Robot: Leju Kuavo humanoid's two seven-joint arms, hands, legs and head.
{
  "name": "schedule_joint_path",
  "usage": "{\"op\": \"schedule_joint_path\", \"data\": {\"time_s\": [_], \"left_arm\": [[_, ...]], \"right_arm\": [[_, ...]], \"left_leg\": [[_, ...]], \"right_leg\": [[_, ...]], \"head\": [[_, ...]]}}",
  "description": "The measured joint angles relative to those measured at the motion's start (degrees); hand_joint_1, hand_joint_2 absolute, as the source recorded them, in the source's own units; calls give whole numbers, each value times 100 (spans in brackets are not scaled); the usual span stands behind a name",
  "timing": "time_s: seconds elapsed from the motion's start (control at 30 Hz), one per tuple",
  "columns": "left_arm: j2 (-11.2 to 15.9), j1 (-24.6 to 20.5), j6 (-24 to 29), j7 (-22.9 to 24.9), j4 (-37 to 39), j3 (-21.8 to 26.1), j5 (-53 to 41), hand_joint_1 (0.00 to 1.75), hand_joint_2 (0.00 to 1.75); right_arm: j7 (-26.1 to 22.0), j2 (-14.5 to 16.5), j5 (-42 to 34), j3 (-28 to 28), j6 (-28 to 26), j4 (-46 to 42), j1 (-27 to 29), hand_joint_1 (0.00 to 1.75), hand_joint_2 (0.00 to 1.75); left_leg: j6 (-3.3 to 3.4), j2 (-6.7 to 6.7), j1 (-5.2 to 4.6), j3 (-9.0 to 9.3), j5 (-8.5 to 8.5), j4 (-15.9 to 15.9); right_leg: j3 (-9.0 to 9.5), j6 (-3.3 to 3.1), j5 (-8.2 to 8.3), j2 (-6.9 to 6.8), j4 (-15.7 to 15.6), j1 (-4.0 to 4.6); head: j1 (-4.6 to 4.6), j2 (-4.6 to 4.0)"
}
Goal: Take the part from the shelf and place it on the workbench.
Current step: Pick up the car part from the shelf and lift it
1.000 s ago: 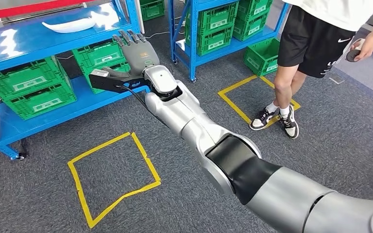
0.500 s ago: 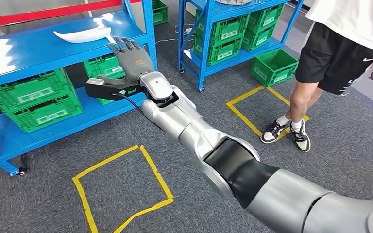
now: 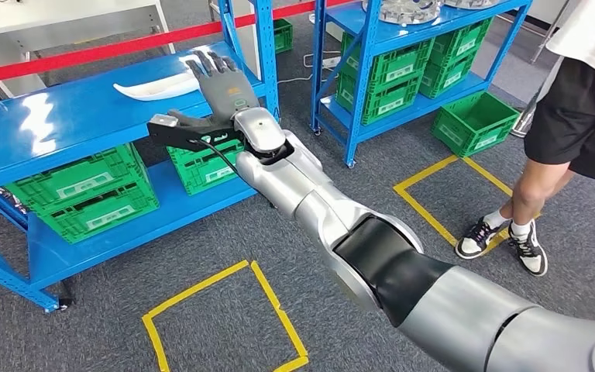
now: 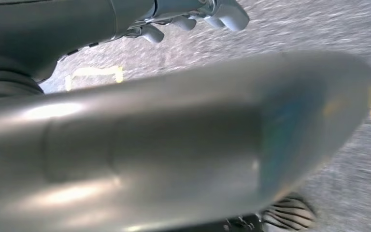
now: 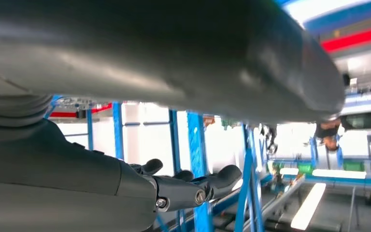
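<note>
The part [image 3: 155, 91] is a long, curved white shell lying on the top board of the blue shelf [image 3: 62, 124]. My right arm reaches in from the lower right. Its right hand [image 3: 221, 89] is raised just beside the part's near end, fingers straight and apart, thumb pointing left below the shelf edge, holding nothing. In the right wrist view the right hand's fingers [image 5: 193, 186] are spread in front of blue shelf posts. The left hand [image 4: 193, 19] hangs over grey carpet, nothing in it.
Green crates [image 3: 85, 194] fill the shelf's lower level. A second blue shelf [image 3: 403, 70] with green crates and metal parts stands behind. A person [image 3: 573, 132] stands at the right near a floor crate [image 3: 476, 122]. Yellow tape squares [image 3: 225, 318] mark the carpet.
The whole view has shifted, so the camera moved nearer the shelf. My right hand has edged a little closer to the white part.
</note>
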Motion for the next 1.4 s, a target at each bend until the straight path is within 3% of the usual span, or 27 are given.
{"op": "schedule_joint_path", "data": {"time_s": [0.07, 0.13, 0.17, 0.27, 0.3, 0.37, 0.4, 0.47, 0.5, 0.57, 0.63, 0.67, 0.7, 0.77, 0.8, 0.83, 0.87, 0.93, 1.0, 1.07, 1.13, 1.17, 1.2, 1.27, 1.3, 1.33, 1.4], "left_arm": [[13, 16, 0, 2, 1, 1, -4, 0, 0], [26, 46, 0, 3, -1, 2, -5, 0, 0], [30, 58, 0, 2, -1, 2, -6, 0, 0], [34, 90, 0, 7, 3, 2, -17, 0, 0], [33, 93, 0, 11, 4, 2, -21, 0, 0], [28, 67, 0, 15, 4, 2, -22, 0, 0], [26, 56, 1, 17, 2, 2, -23, 0, 0], [22, 53, 5, 19, 0, 2, -25, 0, 0], [25, 63, 8, 23, -1, 2, -26, 0, 0], [26, 89, 10, 32, 0, 2, -26, 0, 0], [24, 121, 11, 37, 2, 2, -27, 0, 0], [23, 136, 11, 37, 3, 2, -27, 0, 0], [22, 149, 11, 37, 4, 2, -28, 0, 0], [23, 164, 11, 39, 4, 2, -28, 0, 0], [24, 159, 11, 40, 2, 2, -28, 0, 0], [25, 143, 11, 39, -1, 2, -28, 0, 0], [30, 112, 11, 36, -5, 2, -28, 0, 0], [30, 46, 11, 18, -10, 2, -29, 0, 0], [27, 20, 11, 7, -9, 2, -39, 0, 0], [36, 54, 11, 15, -8, 2, -61, 0, 0], [52, 115, 11, 27, -8, 2, -82, 0, 0], [59, 143, 11, 29, -8, 2, -88, 0, 0], [63, 172, 11, 31, -8, 2, -92, 0, 0], [77, 234, 11, 41, -7, 1, -96, 0, 0], [83, 261, 11, 50, -7, 1, -98, 0, 0], [89, 268, 14, 51, -7, 1, -99, 0, 0], [77, 207, 35, 23, -6, 2, -99, 0, 0]], "right_arm": [[3, 0, -1, 18, 7, 9, 104, 0, 0], [6, -1, -3, 25, 7, 10, 153, 0, 0], [9, 1, -5, 26, 9, 11, 159, 0, 0], [25, 10, -12, 37, 30, 22, 171, 0, 0], [35, 13, -14, 40, 36, 25, 166, 0, 0], [54, 16, -16, 44, 39, 22, 120, 0, 0], [61, 16, -21, 44, 39, 20, 98, 0, 0], [60, 17, -36, 53, 52, 24, 97, 0, 0], [58, 17, -45, 62, 60, 30, 126, 0, 0], [58, 17, -57, 78, 66, 43, 196, 0, 0], [61, 13, -62, 84, 67, 62, 252, 0, 0], [61, 8, -63, 87, 67, 73, 274, 0, 0], [60, -2, -63, 93, 67, 87, 303, 0, 0], [60, -34, -64, 114, 75, 120, 368, 0, 0], [61, -46, -66, 124, 78, 122, 382, 0, 0], [63, -52, -67, 130, 79, 111, 363, 0, 0], [64, -50, -70, 133, 77, 91, 306, 0, 0], [67, -39, -84, 133, 67, 58, 172, 0, 0], [66, -32, -107, 140, 63, 60, 162, 0, 0], [64, -33, -128, 148, 59, 77, 276, 0, 0], [64, -39, -152, 150, 51, 94, 388, 0, 0], [63, -43, -161, 151, 48, 102, 433, 0, 0], [62, -46, -168, 152, 45, 109, 485, 0, 0], [60, -57, -172, 167, 44, 157, 588, 0, 87], [59, -57, -174, 178, 45, 175, 630, 0, 131], [59, -57, -181, 188, 50, 184, 641, 0, 175], [71, -50, -227, 196, 85, 160, 554, 0, 175]], "left_leg": [[-45, 7, 31, -468, -480, 254], [-84, 13, 53, -729, -644, 14], [-95, 18, 58, -769, -459, -286], [-46, 46, 48, -733, 745, -1220], [-13, 51, 40, -696, 948, -1346], [67, 49, 40, -554, 866, -1397], [101, 48, 55, -469, 815, -1436], [144, 42, 83, -245, 685, -1526], [148, 40, 89, -108, 598, -1581], [142, 23, 101, 220, 402, -1690], [125, -5, 112, 608, 177, -1801], [111, -15, 117, 806, 55, -1854], [93, -20, 120, 990, -76, -1905], [44, -32, 116, 1337, -373, -1987], [10, -35, 114, 1504, -503, -2046], [-31, -38, 115, 1643, -564, -2062], [-79, -39, 116, 1698, -527, -1987], [-156, -20, 129, 1410, -230, -1276], [-206, 3, 138, 673, -124, -269], [-242, 11, 138, -67, -509, 215], [-222, 16, 133, -629, -914, 123], [-199, 20, 126, -845, -871, -94], [-152, 24, 110, -1018, -515, -428], [-65, 21, 66, -1226, 847, -1261], [-30, 12, 44, -1259, 1409, -1519], [-8, 3, 34, -1265, 1703, -1632], [39, -2, 35, -1199, 1624, -1546]], "right_leg": [[192, -5, -183, 13, 2, -14], [392, 20, -352, 36, 7, -35], [505, 40, -442, 42, 8, -47], [785, 118, -717, 43, -1, -51], [864, 152, -776, 47, -9, -48], [876, 216, -722, 49, 149, -42], [732, 249, -576, 27, 420, -41], [158, 316, -292, -44, 1208, -51], [-166, 354, -300, -81, 1552, -68], [-697, 404, -718, -116, 1833, -103], [-1017, 418, -1098, -129, 1577, -121], [-1098, 411, -1017, -134, 1269, -124], [-1132, 403, -638, -152, 853, -125], [-1093, 359, 503, -225, 156, -82], [-1061, 320, 860, -244, 33, -54], [-1024, 268, 942, -243, 61, -29], [-974, 209, 785, -216, 168, -24], [-774, 96, 524, -166, 204, -50], [-457, 17, 274, -134, 136, -69], [-86, -3, 20, -96, 38, -81], [318, 12, -236, -51, -62, -97], [530, 22, -371, -37, -110, -103], [726, 34, -511, -33, -159, -107], [1076, 77, -791, -8, -210, -95], [1205, 108, -928, 11, -237, -83], [1325, 136, -1026, 35, -235, -73], [1321, 188, -996, 50, 0, -71]], "head": [[2, 0], [2, 0], [1, 0], [-8, 0], [-13, 0], [-20, 0], [-17, 0], [-1, 0], [7, 0], [13, 0], [14, 0], [14, 0], [13, 0], [-1, 0], [-12, 0], [-21, 0], [-33, 0], [-42, 0], [-52, 0], [-56, 0], [-58, 0], [-59, 0], [-60, 0], [-80, 0], [-91, -1], [-98, -2], [-94, -4]]}}
